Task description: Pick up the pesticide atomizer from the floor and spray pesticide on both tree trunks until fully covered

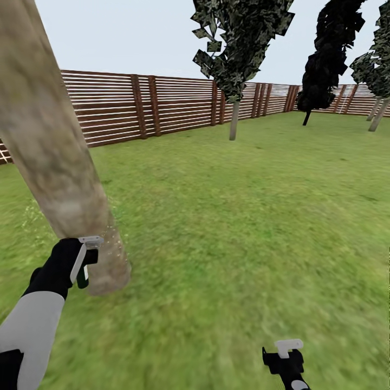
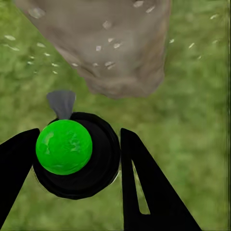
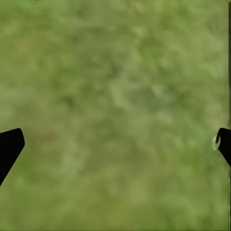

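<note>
The near tree trunk [image 1: 54, 151] rises thick and mottled grey-brown at the left, its base on the lawn. My left gripper [image 1: 81, 264] is beside that base, shut on the pesticide atomizer [image 1: 83, 277]. In the left wrist view the atomizer [image 2: 72, 159] is a black round body with a bright green top and a grey nozzle aimed at the trunk [image 2: 110, 48]. The black fingers [image 2: 139, 178] of the left gripper [image 2: 79, 139] press its sides. Pale specks dot the trunk's bark and the grass around it. A second tree [image 1: 234, 116] stands far off by the fence. My right gripper [image 1: 287, 355], low at the right, hangs open over bare grass [image 3: 115, 144].
A brown slatted fence [image 1: 162, 105] encloses the green lawn [image 1: 244, 216]. A black narrow conifer [image 1: 325, 59] and another leafy tree [image 1: 378, 111] stand at the far right. Open grass lies between the near trunk and the far tree.
</note>
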